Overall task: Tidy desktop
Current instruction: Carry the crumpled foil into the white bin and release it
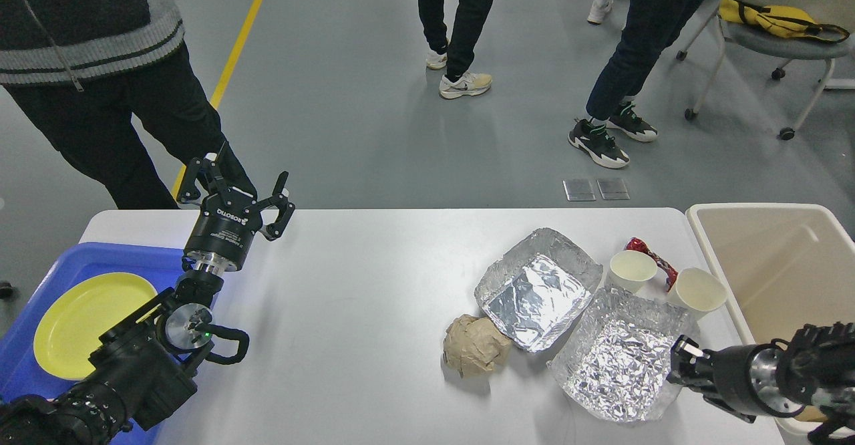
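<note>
Filling most of the view is the white tabletop (347, 298), the thing to be tidied. The left end effector (235, 194) is up over the far left part of it, with its two fingers spread wide and nothing between them. Just beside that arm, a blue tray (87, 261) sits at the left end, and a yellow plate (83, 321) lies in it. The right end effector (682, 358) comes in low from the right, touching or just over the edge of the near foil tray (618, 365); I cannot tell if its fingers are spread or closed. Another foil tray (538, 288) sits just behind that one. A crumpled brown paper ball (474, 348) lies next to it. Two paper cups (631, 270) (698, 291) stand near a red wrapper (651, 254). A beige bin (775, 264) is at the right end.
</note>
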{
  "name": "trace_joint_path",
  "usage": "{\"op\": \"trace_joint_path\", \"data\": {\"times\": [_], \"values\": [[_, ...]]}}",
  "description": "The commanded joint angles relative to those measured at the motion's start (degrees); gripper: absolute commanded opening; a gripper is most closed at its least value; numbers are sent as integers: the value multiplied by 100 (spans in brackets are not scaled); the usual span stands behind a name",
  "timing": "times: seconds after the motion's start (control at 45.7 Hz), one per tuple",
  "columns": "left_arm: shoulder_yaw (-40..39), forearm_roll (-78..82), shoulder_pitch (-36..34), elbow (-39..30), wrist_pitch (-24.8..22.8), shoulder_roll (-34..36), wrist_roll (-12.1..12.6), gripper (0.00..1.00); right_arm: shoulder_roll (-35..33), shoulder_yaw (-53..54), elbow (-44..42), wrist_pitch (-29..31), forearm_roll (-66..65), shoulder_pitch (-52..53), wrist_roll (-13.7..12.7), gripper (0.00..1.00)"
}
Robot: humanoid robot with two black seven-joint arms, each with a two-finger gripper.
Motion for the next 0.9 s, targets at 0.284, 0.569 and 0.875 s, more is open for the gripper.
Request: {"op": "trace_joint_path", "data": {"times": [0.284,0.569,0.875], "values": [[0,4,0,0,-3,-1,0,100,-10,-935,27,3758,-927,4404,-31,0],[0,-4,0,0,6,-1,0,100,316,-961,-17,3891,-1041,4749,-339,0],[0,4,0,0,-3,-1,0,100,44,-1463,-1711,3934,-1261,3432,-277,0]]}}
